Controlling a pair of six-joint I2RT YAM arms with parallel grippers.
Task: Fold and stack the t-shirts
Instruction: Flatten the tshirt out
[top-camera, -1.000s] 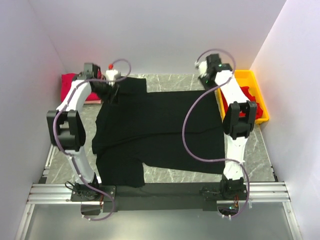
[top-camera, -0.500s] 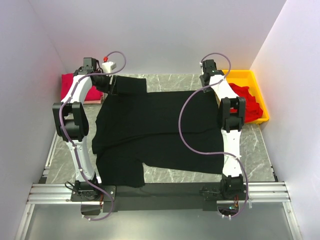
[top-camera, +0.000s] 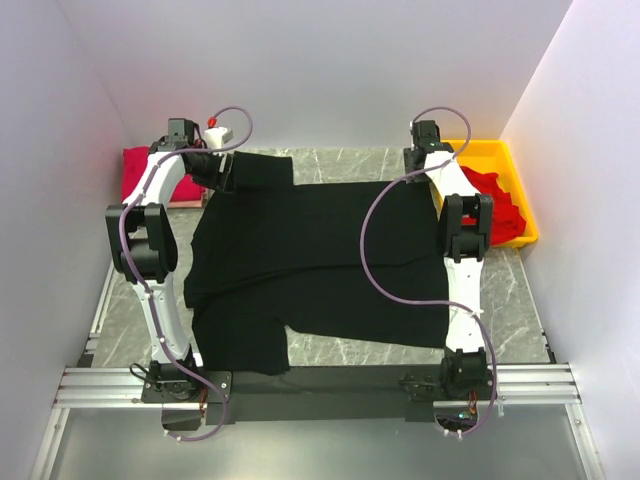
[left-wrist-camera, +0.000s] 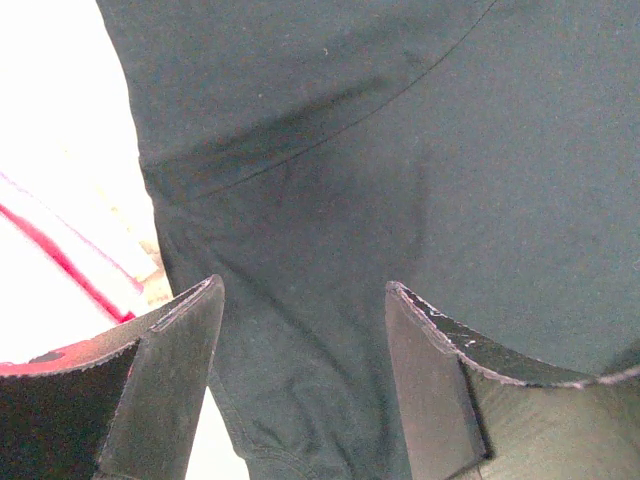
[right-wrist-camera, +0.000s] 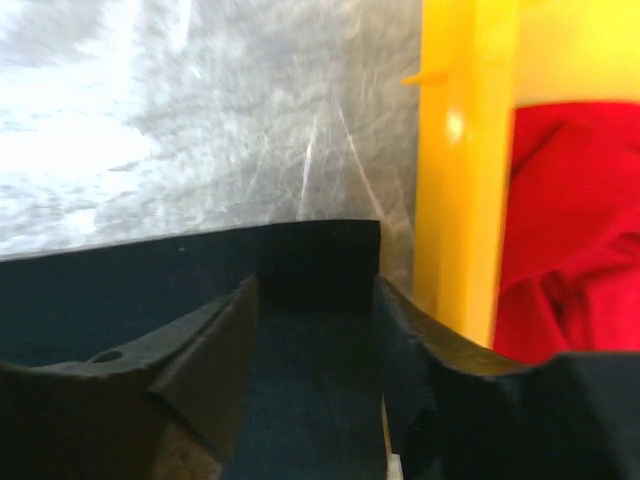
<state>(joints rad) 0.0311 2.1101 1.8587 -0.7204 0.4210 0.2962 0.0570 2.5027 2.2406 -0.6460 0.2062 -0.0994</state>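
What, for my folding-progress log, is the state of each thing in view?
black t-shirt: spread flat, unfolded.
tray's red t-shirt: crumpled in yellow tray.
left red t-shirt: looks folded.
left gripper: open above black cloth.
right gripper: open at the black t-shirt's corner.

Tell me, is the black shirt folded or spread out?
Spread out. The black shirt lies flat on the table with both sleeves sticking out and nothing folded over.

Top view looks steeply down from behind; each wrist view looks close between its jaws; all share the black t-shirt (top-camera: 320, 260).
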